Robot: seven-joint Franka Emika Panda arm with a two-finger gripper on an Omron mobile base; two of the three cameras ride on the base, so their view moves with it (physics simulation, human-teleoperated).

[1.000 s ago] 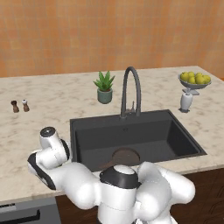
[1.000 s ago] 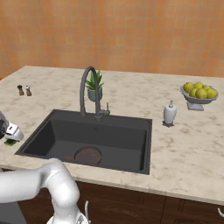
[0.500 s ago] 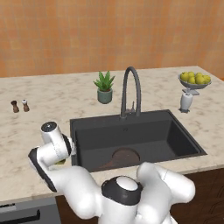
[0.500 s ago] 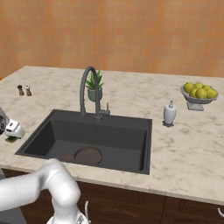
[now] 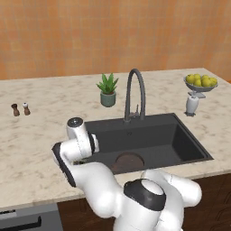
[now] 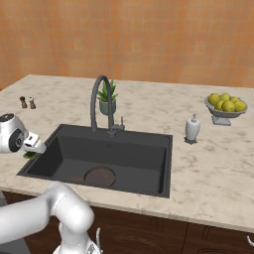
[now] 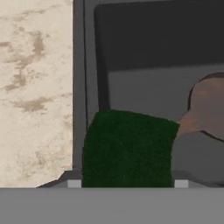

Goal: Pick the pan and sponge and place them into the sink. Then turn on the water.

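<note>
your gripper (image 6: 34, 147) is clamped on the sponge (image 7: 129, 148), low in the middle of the hand view, right over the sink (image 5: 189, 149) edge. the pan (image 7: 210, 105) already lies in the sink at the right. move a bit further over the black basin, then let go so the sponge drops inside, not on the counter (image 7: 35, 87).

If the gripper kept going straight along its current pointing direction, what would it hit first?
Beyond the sponge between its fingers, the gripper points down into the sink. It would probably meet the basin floor near the left wall, beside the pan; depth is unclear.
</note>
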